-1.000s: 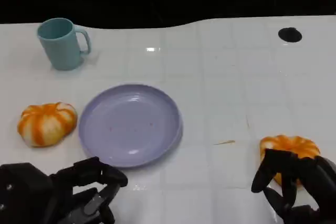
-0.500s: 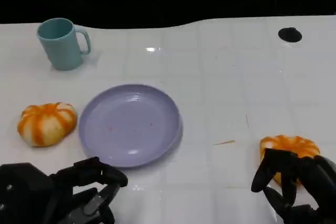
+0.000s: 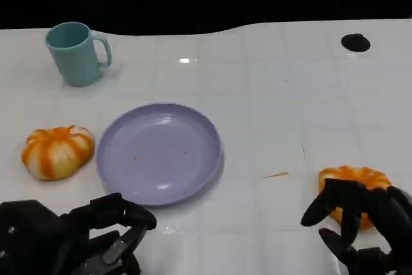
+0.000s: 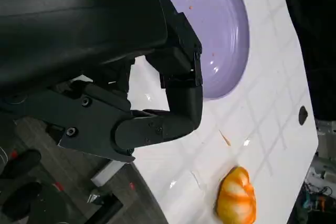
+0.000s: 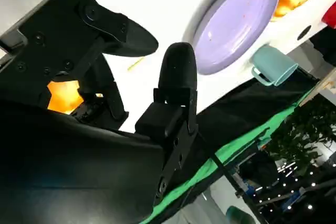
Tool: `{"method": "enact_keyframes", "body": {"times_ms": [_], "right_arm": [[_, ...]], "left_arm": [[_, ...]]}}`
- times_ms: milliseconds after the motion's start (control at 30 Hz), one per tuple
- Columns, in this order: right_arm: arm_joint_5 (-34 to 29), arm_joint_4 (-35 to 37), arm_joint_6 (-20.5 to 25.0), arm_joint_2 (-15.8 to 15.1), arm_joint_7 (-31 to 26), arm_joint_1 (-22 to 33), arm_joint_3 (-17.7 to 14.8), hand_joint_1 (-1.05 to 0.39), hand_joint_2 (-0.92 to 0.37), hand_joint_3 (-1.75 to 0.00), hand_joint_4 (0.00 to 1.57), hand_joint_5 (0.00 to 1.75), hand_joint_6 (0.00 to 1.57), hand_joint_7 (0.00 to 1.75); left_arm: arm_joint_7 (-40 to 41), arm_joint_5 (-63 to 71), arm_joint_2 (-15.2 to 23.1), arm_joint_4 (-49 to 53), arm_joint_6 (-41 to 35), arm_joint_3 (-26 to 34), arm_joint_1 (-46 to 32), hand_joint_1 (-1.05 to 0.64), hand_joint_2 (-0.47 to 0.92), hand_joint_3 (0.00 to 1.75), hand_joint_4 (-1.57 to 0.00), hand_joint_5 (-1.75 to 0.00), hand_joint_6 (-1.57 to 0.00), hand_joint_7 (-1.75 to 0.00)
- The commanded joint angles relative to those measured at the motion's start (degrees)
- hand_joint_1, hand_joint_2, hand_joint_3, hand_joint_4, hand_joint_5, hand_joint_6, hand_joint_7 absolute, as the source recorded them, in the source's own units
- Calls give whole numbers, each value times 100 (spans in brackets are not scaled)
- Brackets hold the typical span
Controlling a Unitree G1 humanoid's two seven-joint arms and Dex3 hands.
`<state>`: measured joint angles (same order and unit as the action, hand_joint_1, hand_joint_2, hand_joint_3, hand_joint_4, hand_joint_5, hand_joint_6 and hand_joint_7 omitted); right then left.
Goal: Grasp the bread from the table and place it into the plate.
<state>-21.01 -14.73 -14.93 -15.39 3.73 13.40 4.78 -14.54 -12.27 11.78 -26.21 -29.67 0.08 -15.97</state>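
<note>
right hand (image 3: 364, 223) has spread its fingers wider over the bread (image 3: 355, 181), holding nothing; left hand (image 3: 96, 236) rests curled, empty, near the plate (image 3: 158, 153).

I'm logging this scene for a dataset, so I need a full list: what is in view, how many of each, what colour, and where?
Plate: one, lilac, middle of the table, nothing on it.
Bread: two, orange and white; one left of the plate, the other near the table's right front, partly behind the right robot hand.
Mug: one, teal, upright at the far left.
Table: one, white, tiled pattern, with a small black round mark far right.
Left robot hand: black, front left, holding nothing.
Right robot hand: black, fingers partly open above the right bread.
</note>
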Motion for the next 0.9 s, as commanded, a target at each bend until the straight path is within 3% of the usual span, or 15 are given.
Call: {"method": "enact_keyframes", "body": {"times_ms": [33,200,367,533,667,900], "right_arm": [[-277,-307,173,-109,-9,38,-88,-18,-30,-105,64,127,72,78],[-1143,-877,594,-414,237,39,-94,-28,-41,-77,48,106,63,51],[-1367,-1253,851,-536,458,57,-177,-29,-56,-42,32,75,61,23],[-1866,-1829,1422,-859,1197,14,-230,-35,-72,-15,12,60,49,3],[-2269,-2090,1730,-1037,1679,-37,-196,-34,-73,-6,1,59,41,0],[-2913,-2115,1775,-1143,1872,-154,-102,-36,-72,-2,0,55,36,0]], "left_arm": [[-12,-7,62,17,26,54,21,-41,92,50,-62,-174,-64,-129],[-26,-39,57,31,-23,48,55,-41,92,51,-63,-175,-64,-130],[-21,-66,48,35,-22,32,59,-40,92,51,-62,-175,-62,-130],[18,-65,17,12,-46,11,58,-41,92,51,-61,-175,-61,-130],[21,-121,-26,31,-85,37,66,-42,92,50,-61,-175,-61,-130],[21,-85,-28,39,-78,21,75,-42,92,49,-61,-175,-60,-131]]}}
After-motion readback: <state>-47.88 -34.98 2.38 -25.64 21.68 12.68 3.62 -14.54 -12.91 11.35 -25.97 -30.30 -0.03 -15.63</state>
